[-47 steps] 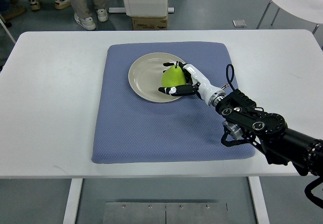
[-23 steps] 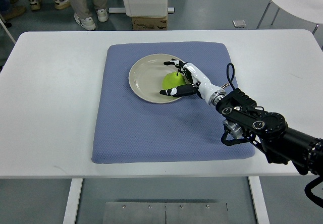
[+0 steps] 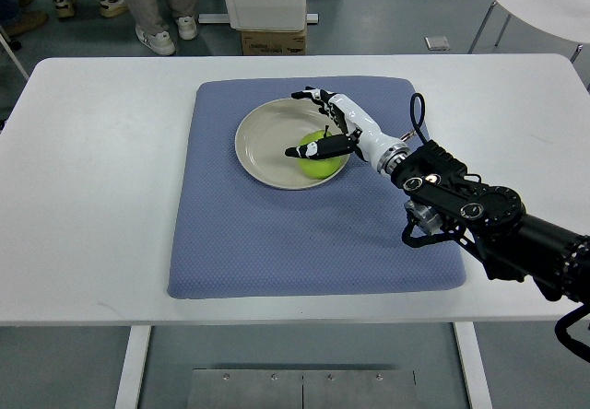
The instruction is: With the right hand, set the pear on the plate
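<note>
Pear (image 3: 318,150), smooth, green and rounded, lies on the shallow cream plate (image 3: 263,133), toward its right side, so my part looks done. My right hand (image 3: 324,122) arches over it, fingers spread and gripping nothing, above the dimpled blue mat (image 3: 277,234) cushioning the white worktop (image 3: 101,188).

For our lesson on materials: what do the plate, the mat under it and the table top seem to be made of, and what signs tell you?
Plate: probably glazed ceramic or melamine; smooth cream surface, faint sheen.
Mat: likely woven fabric or foam-backed cloth; blue-grey, fine dotted texture, matte, soft rounded corners.
Table top: seemingly laminate or painted board; flat, white, smooth.
</note>
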Available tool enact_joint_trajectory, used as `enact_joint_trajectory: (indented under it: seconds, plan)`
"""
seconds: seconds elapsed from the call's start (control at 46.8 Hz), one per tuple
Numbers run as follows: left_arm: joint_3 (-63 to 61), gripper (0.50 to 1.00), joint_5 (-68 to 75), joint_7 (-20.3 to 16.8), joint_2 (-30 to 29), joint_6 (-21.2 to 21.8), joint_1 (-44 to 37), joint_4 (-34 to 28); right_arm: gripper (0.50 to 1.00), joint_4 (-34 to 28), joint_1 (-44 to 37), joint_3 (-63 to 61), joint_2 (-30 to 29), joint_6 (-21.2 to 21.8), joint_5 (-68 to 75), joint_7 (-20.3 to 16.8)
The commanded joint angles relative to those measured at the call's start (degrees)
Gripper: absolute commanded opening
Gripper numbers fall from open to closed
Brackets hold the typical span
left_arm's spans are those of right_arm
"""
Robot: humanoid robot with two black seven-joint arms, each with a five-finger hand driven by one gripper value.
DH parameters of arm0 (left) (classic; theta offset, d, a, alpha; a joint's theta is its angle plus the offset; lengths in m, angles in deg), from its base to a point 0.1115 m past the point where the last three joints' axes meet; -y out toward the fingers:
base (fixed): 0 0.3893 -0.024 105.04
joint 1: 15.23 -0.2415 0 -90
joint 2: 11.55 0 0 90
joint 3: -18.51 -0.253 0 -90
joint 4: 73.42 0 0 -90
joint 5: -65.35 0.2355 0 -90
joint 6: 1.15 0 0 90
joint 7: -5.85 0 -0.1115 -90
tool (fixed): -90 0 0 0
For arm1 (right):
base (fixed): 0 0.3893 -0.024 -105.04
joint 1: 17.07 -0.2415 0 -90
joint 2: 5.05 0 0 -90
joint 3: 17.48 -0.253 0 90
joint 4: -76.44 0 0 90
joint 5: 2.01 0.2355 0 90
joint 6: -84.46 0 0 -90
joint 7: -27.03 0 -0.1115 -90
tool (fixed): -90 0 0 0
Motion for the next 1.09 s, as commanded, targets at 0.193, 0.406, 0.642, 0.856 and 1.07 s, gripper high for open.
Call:
enact_joint_trajectory:
  seconds: [0.193, 0.406, 0.642, 0.856, 1.07]
  plan:
    - [0.0, 1.0, 0.05, 0.0, 0.0, 0.0, 0.0, 0.04, 1.0, -1.53, -0.52, -0.08, 2.19, 2.62, 0.0, 0.11]
    - [0.0, 1.0, 0.05, 0.0, 0.0, 0.0, 0.0, 0.04, 1.0, -3.2, -0.09, -0.25, 5.98, 2.71, 0.0, 0.82]
    - [0.0, 1.0, 0.05, 0.0, 0.0, 0.0, 0.0, 0.04, 1.0, -3.29, 0.18, -0.34, 8.7, 2.71, 0.0, 1.25]
    - [0.0, 1.0, -0.04, 0.0, 0.0, 0.0, 0.0, 0.04, 1.0, -3.29, 0.7, -2.8, 11.25, 2.8, 0.08, 1.26]
    - [0.0, 1.0, -0.04, 0.0, 0.0, 0.0, 0.0, -0.04, 1.0, -3.2, 1.85, -5.53, 13.01, 2.8, 0.08, 0.9]
